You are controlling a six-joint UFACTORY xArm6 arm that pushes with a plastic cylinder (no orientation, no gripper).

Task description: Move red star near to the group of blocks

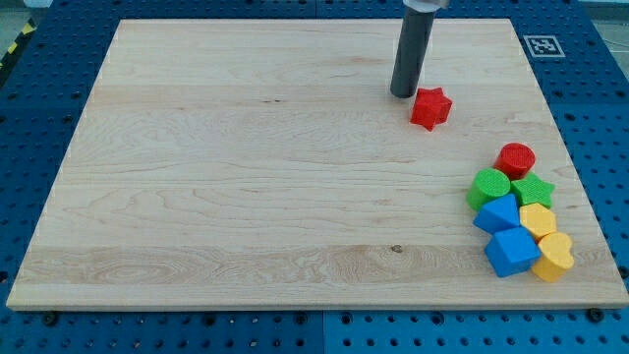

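The red star [430, 107] lies on the worktop [246, 177] toward the view's upper right, well apart from the group of blocks at the view's lower right edge. The rod's tip [403, 94] stands just beside the star on its upper-left side, close enough that contact cannot be ruled in or out. That side looks right for the step in hand: a push toward the view's lower right should carry the star to the nearest members of the group, the red cylinder [515, 158] and the green cylinder [488, 185]. The push would do best through the star's middle (an off-centre shove would likely spin it aside) and should stop short of scattering the cluster. Beyond those sit a green star [532, 189], two blue blocks [497, 213] [511, 251], a yellow block [538, 219] and a yellow heart [555, 255]. There is no pincer on this arm, so no opening to report. The rod's upper part is cut off at the view's top, and the blue blocks' exact shapes are hard to make out.
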